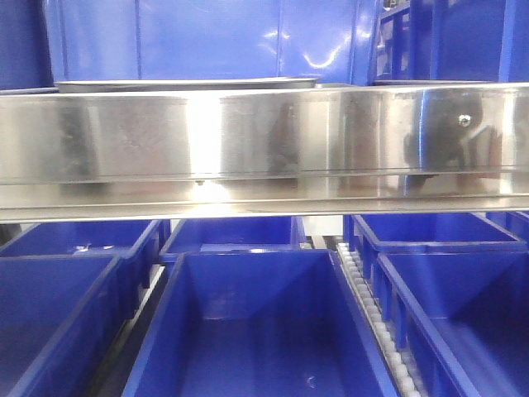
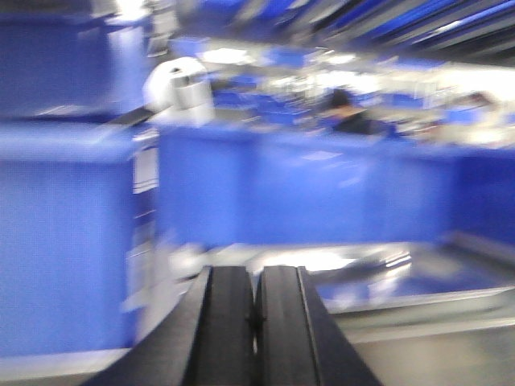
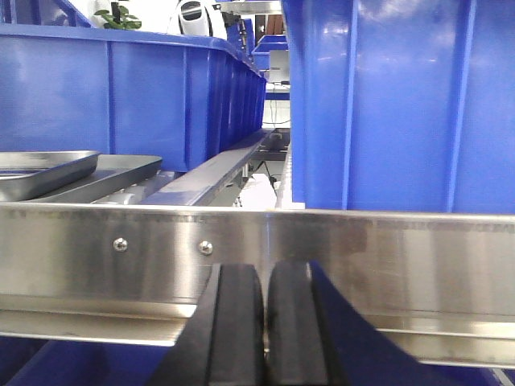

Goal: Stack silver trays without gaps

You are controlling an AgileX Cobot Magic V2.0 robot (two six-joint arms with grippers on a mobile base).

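A silver tray (image 1: pixel 186 83) shows only as a thin rim above the steel shelf rail (image 1: pixel 264 145) in the front view. In the right wrist view two silver trays lie at the left behind the rail, one (image 3: pixel 40 170) partly over the other (image 3: pixel 113 173). The left wrist view is blurred; a shiny tray (image 2: pixel 354 269) lies beyond my left gripper (image 2: pixel 256 277), which is shut and empty. My right gripper (image 3: pixel 265 277) is shut and empty, just in front of the shelf rail (image 3: pixel 386 249). Neither gripper shows in the front view.
Blue bins (image 1: pixel 264 314) fill the shelf below the rail, with a white roller track (image 1: pixel 372 314) between them. Tall blue bins (image 3: pixel 402 104) stand on the upper shelf, right of the trays. Another blue bin (image 2: pixel 64 233) stands close at the left gripper's left.
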